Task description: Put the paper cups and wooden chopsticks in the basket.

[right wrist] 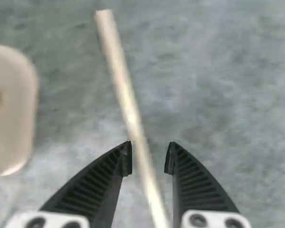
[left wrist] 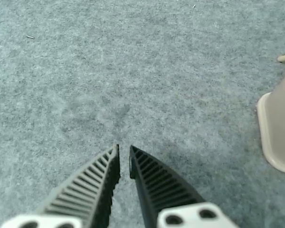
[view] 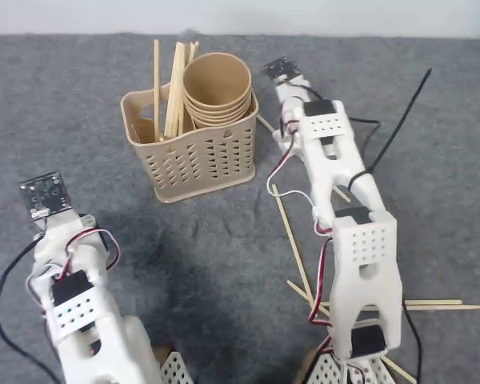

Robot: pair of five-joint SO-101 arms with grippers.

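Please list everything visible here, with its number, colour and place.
perforated plastic basket: one, beige, far middle of the grey carpet.
stacked paper cups: several, brown, inside the basket.
wooden chopsticks in the basket: several, pale, upright beside the cups.
loose wooden chopsticks: several, pale, on the carpet around the right arm, one between its jaws.
carpet: one, grey, under everything.
left arm: one, white, near side, jaws almost closed, empty.
right arm: one, white, beside the basket, jaws open.
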